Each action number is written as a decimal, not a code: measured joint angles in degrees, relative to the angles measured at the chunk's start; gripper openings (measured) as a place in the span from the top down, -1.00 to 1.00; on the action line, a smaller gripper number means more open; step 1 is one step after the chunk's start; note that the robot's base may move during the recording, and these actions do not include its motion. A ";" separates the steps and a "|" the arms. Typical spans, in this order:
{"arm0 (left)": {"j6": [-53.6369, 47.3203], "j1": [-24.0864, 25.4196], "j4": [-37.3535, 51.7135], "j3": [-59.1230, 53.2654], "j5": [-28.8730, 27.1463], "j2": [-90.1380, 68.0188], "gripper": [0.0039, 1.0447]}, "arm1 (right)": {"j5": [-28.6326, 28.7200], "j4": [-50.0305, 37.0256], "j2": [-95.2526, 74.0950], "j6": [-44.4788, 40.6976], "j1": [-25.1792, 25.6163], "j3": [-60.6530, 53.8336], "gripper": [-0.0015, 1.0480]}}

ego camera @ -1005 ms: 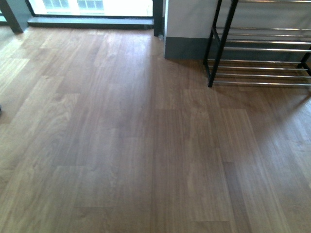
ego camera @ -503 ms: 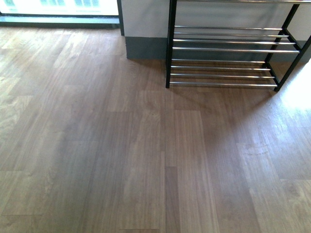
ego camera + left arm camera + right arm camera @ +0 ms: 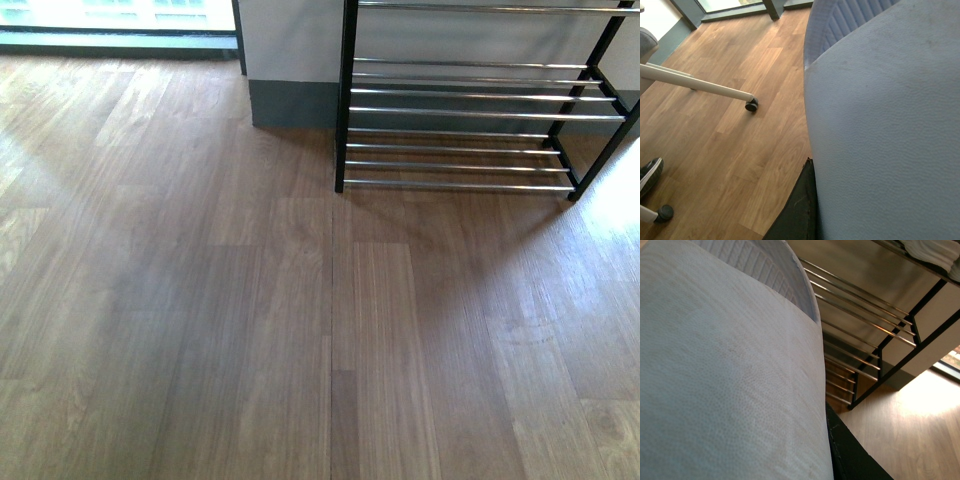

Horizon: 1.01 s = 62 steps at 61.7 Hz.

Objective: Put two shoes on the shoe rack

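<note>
Front view: the shoe rack stands on the wood floor against the wall, up and to the right, its far end cut off by the picture edge.

Left wrist view: a shoe fills most of the frame, upper to the camera and raised clear of the floor. The left gripper grips it, though only one dark finger shows, pressed against its side.

Right wrist view: the other shoe is likewise clamped in the right gripper, blocking the view. The rack's rods lie near, just beyond it.
</note>
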<state>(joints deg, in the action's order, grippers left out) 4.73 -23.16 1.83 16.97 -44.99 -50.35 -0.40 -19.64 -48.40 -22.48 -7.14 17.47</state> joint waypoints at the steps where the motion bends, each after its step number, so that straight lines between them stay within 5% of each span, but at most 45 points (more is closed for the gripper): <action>1: 0.00 0.00 0.00 0.00 0.00 0.00 0.97 | 0.00 0.00 0.02 0.00 0.00 0.00 0.98; 62: 0.04 0.02 0.00 -0.07 0.02 -0.22 0.97 | 0.00 0.00 -0.13 0.02 -0.02 -0.07 0.98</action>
<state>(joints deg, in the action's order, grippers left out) 4.78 -23.14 1.83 16.91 -44.97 -50.57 -0.40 -19.64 -48.53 -22.46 -7.16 17.41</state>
